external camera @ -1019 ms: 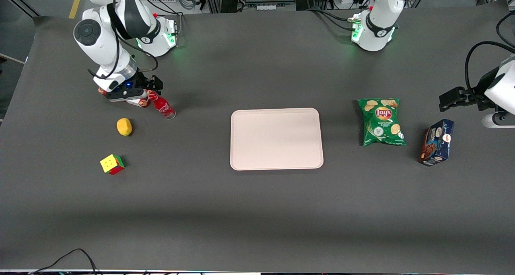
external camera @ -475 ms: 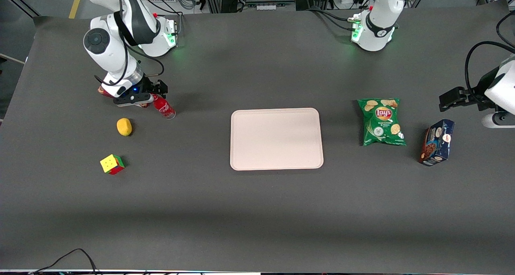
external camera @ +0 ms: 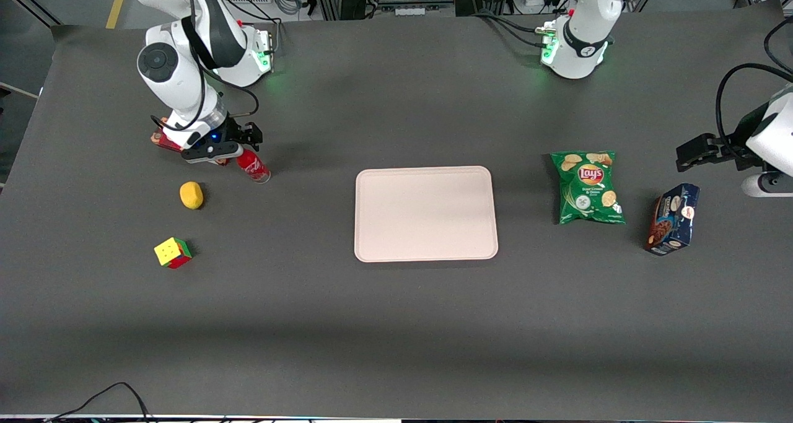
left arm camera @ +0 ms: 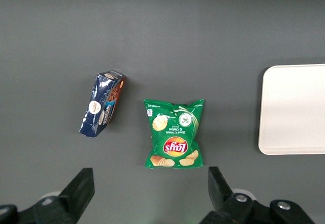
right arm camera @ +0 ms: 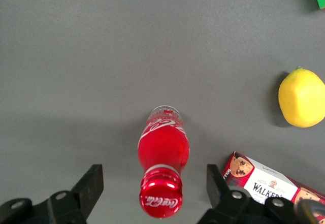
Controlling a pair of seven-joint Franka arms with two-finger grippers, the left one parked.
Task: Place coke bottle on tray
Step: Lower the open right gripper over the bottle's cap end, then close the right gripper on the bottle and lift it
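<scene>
The coke bottle [external camera: 253, 166] stands upright on the table, red with a red cap, toward the working arm's end. In the right wrist view I look down on the bottle [right arm camera: 163, 155] and its cap sits between my two fingers without touching them. My gripper [external camera: 238, 152] is open, directly above the bottle's top; in the right wrist view the gripper [right arm camera: 153, 186] has a finger [right arm camera: 91, 183] on each side of the cap. The tray [external camera: 425, 213] lies flat mid-table, pale pinkish-beige, with nothing on it; one end of the tray [left arm camera: 294, 109] shows in the left wrist view.
A lemon [external camera: 191, 195] and a puzzle cube [external camera: 173, 252] lie nearer the front camera than the bottle. A red cookie box [right arm camera: 271, 186] lies beside the bottle under my arm. A green chip bag [external camera: 587, 187] and a blue cookie box [external camera: 673, 218] lie toward the parked arm's end.
My arm has shifted toward the bottle, bringing the gripper over its cap. The bottle has stayed in place.
</scene>
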